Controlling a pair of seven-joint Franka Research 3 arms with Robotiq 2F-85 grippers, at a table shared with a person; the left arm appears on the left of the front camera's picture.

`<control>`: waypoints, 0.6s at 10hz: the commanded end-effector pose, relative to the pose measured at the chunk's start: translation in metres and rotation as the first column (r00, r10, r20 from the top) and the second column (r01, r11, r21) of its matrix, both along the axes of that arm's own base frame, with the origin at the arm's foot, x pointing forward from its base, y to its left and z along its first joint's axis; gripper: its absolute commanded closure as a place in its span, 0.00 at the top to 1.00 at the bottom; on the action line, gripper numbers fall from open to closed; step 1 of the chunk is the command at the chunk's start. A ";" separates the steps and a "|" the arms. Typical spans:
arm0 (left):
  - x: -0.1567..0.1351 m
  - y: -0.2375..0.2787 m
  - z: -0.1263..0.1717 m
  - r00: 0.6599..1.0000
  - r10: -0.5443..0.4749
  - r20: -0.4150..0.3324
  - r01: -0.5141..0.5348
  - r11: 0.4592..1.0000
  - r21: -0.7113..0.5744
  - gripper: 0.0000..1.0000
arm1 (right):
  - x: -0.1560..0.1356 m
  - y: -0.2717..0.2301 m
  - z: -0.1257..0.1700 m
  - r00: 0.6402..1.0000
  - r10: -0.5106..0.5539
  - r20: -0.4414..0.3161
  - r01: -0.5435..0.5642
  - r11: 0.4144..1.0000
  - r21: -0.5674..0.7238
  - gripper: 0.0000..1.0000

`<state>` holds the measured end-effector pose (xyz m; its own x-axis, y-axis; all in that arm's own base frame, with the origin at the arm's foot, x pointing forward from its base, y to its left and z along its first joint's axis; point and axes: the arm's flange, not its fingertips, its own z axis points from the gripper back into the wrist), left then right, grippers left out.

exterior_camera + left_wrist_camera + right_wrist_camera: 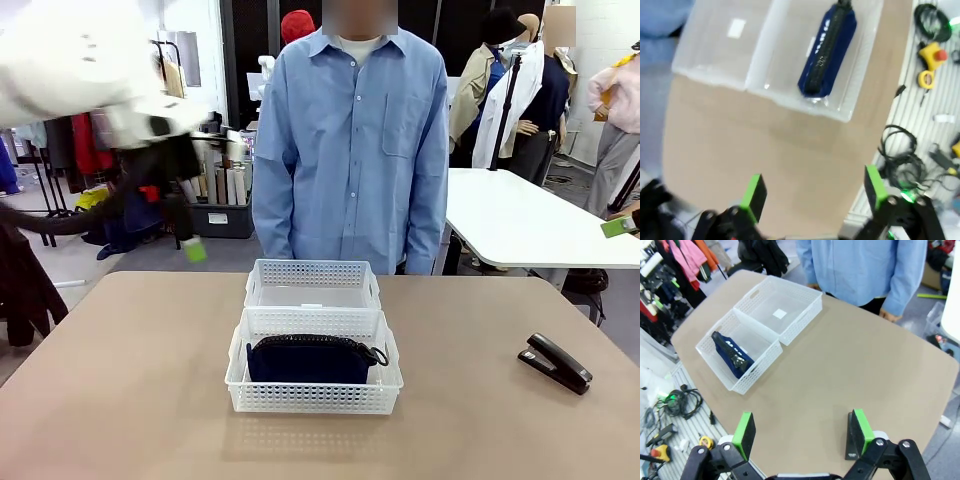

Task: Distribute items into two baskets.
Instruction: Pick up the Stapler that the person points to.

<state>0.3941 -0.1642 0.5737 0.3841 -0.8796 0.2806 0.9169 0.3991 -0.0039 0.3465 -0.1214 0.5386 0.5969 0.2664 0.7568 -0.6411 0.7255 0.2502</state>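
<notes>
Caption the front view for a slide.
Navy pouch sits in the nearer basket; the stapler lies on the table to its right, a person standing behind.

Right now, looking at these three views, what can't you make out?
Left wrist view: motion blur makes the white lettering on the pouch unreadable.
Front view: the near basket wall hides the pouch's bottom edge; blur smears the left fingers.
Right wrist view: the white label in the far basket is too small to read.

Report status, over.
Left end effector open, empty. Right end effector open, empty. Pouch in near basket; stapler loose on table. No obstruction seen.
</notes>
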 end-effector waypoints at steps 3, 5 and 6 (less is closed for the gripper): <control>-0.018 0.098 -0.007 0.976 0.214 0.049 -0.199 0.958 -0.207 1.00 | 0.002 -0.001 0.001 0.999 0.016 0.031 -0.017 1.000 0.022 1.00; -0.028 0.141 -0.006 0.952 0.301 0.051 -0.269 0.908 -0.321 1.00 | 0.002 -0.001 0.001 0.999 0.016 0.031 -0.017 1.000 0.022 1.00; -0.035 0.155 -0.002 0.943 0.330 0.052 -0.288 0.883 -0.371 1.00 | 0.002 -0.001 0.001 0.999 0.016 0.031 -0.017 1.000 0.022 1.00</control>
<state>0.3684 -0.0120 0.5757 0.5917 -0.5966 0.5422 0.7501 0.6538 -0.0993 0.3464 -0.1214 0.5387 0.5969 0.2667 0.7567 -0.6410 0.7257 0.2499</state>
